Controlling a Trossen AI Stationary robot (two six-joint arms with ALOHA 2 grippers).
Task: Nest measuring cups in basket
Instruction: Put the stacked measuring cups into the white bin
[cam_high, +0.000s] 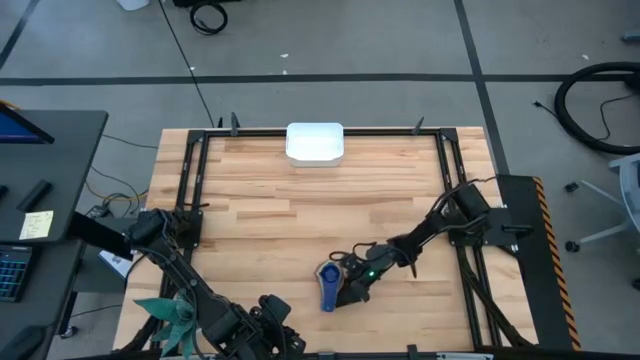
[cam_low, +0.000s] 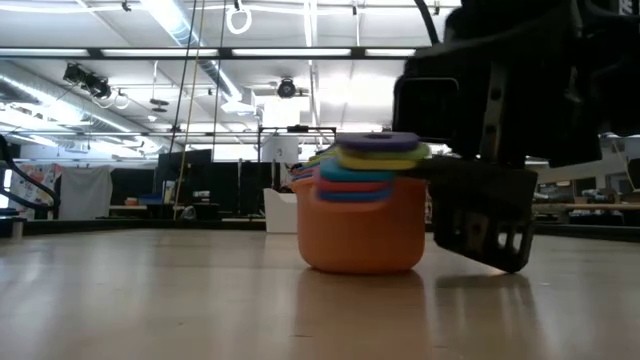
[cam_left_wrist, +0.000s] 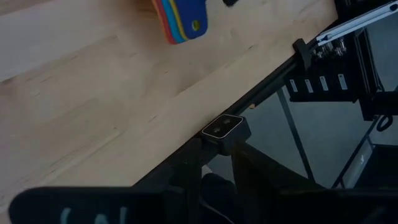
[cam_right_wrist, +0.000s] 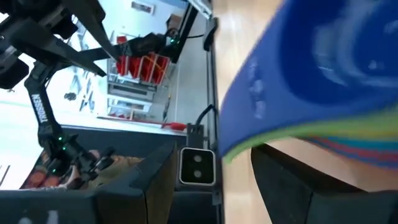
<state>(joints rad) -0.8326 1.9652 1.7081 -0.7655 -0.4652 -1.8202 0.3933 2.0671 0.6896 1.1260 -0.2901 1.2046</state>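
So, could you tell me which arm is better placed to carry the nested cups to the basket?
The right. Its gripper is already at the stacked measuring cups, fingers open around them, while the left gripper waits at the table's near edge. The basket sits at the far edge.

Both arms are looking dark, almost black, and are made of thin tubes joined by chunky round joints. The right black robot arm (cam_high: 440, 222) is showing a tiny green light near its wrist, at about 7 o'clock from its elbow. Thin black cables are running along it. Its right black two-finger gripper (cam_low: 480, 225) is looking like a flat black plate with small square holes. The left black robot arm (cam_high: 175, 265) is carrying black cables too, and the left black gripper (cam_high: 275, 325) is looking dark and blocky.
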